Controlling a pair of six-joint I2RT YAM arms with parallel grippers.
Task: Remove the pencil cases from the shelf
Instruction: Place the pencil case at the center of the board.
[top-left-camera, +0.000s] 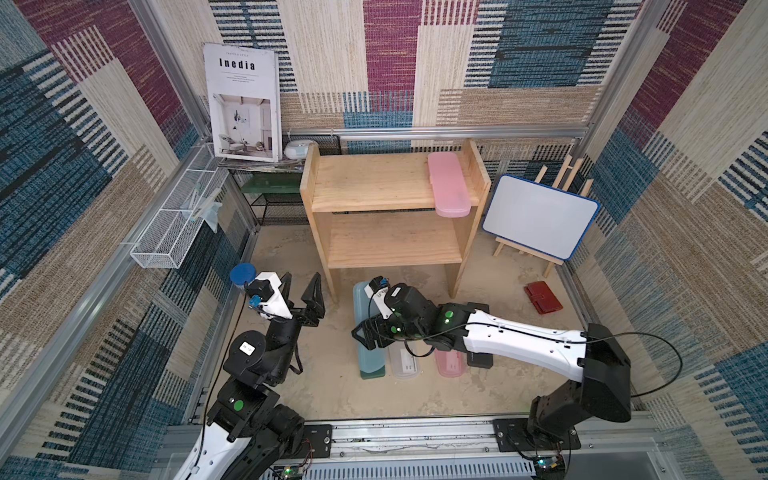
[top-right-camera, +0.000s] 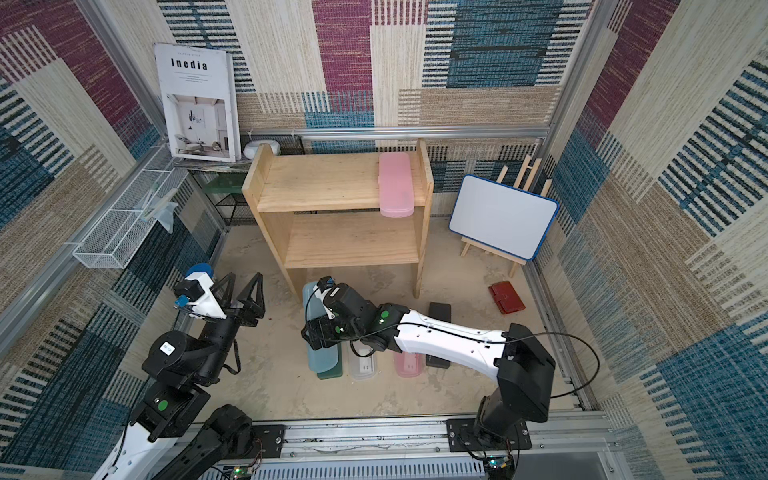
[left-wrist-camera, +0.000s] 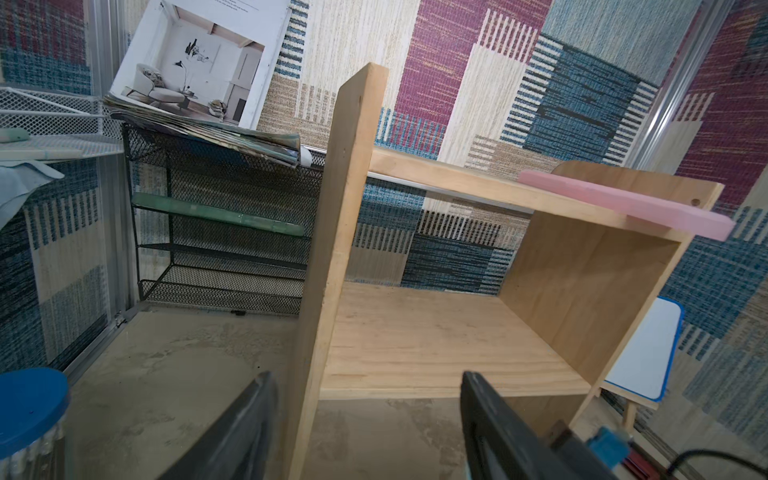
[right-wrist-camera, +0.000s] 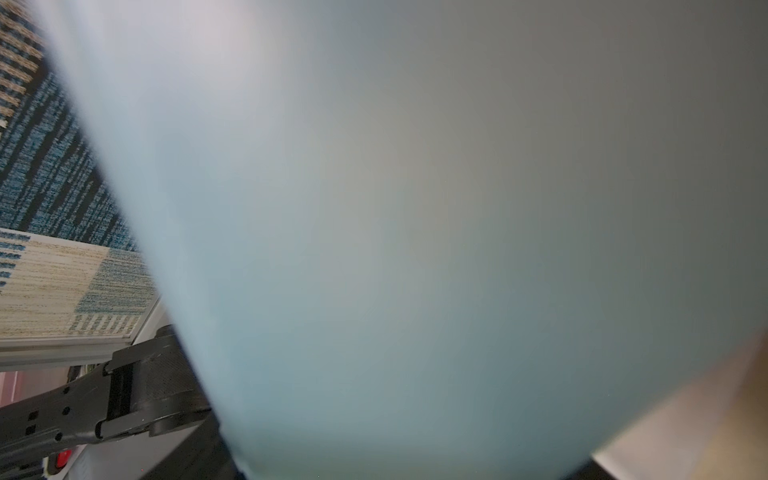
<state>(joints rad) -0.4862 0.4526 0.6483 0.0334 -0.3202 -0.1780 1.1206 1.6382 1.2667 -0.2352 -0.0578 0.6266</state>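
Shelf stands centre frame in both top views. One pink pencil case lies on its top board at the right end, overhanging the front edge. Lower centre, on the tabletop: dark green case, then frosted clear case, second pink case, black case. Left pincer gapes wide, empty. Right pincer holds the light blue case in the air, above the dark green case.

Both top views look steeply down from high above the near edge, sharing the whole bench. The left wrist view faces the shelf nearby. The right wrist view sits almost against the light blue pencil case.
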